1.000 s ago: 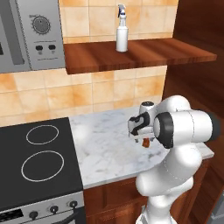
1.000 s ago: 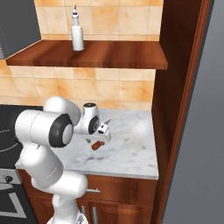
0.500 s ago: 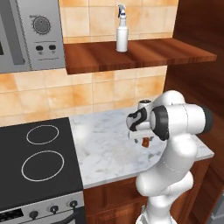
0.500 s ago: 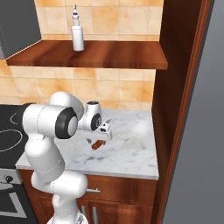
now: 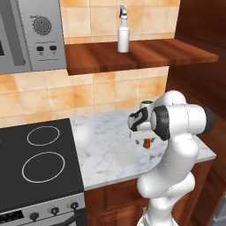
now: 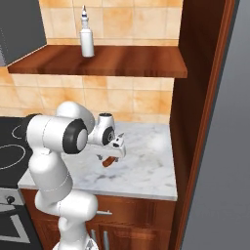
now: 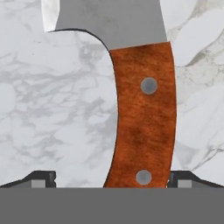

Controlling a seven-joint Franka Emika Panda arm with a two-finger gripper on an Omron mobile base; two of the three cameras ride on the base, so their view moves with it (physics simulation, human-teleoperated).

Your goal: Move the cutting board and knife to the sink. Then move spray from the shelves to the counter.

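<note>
Lying flat on the counter [image 7: 52, 109], knife [image 7: 142, 113] between the wide-spread jaws.

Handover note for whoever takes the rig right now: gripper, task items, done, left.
Gripper: open, low over the knife, fingertips either side of its handle, not closed on it.
Knife: flat on the counter, right of the stovetop.
Spray: upright on the shelves.
Cutting board and sink: out of frame here, so I cannot tell whether the board has been moved.
Done: nothing confirmed.
Left: grasp the knife and take it to the sink, check the board, then bring the spray down to the counter.
</note>
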